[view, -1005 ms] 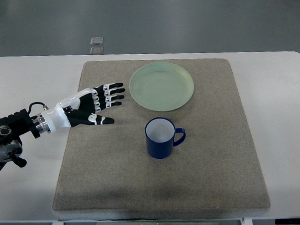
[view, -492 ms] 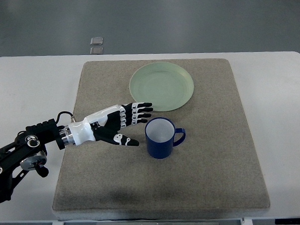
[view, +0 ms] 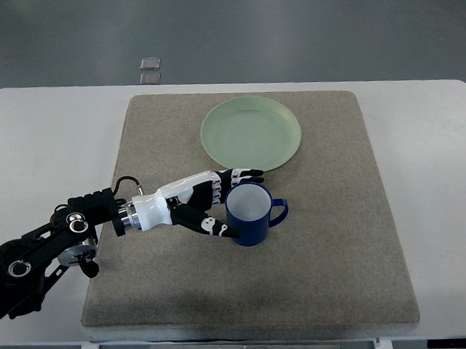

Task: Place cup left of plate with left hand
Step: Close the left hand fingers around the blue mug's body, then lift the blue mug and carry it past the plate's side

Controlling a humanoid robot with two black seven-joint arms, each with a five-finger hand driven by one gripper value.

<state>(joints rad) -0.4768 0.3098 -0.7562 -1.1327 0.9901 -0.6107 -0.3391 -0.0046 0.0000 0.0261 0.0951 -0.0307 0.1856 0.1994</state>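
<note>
A dark blue cup (view: 252, 214) with a white inside stands upright on the grey mat (view: 314, 264), its handle pointing right. A pale green plate (view: 251, 133) lies on the mat above it. My left hand (view: 233, 204) reaches in from the left with fingers spread around the cup's left side. The fingers (view: 241, 177) lie past the cup's upper left rim and the thumb (view: 212, 226) is at its lower left wall. The hand is open and not closed on the cup.
The mat lies on a white table (view: 38, 144). Two small grey squares (view: 150, 70) lie on the floor beyond the table's far edge. The left arm's black wrist and elbow (view: 58, 244) hang over the mat's left edge.
My left hand moved right and down, from beside the plate's left edge to the cup's left side, fingers now framing it. The cup and plate have not moved.
</note>
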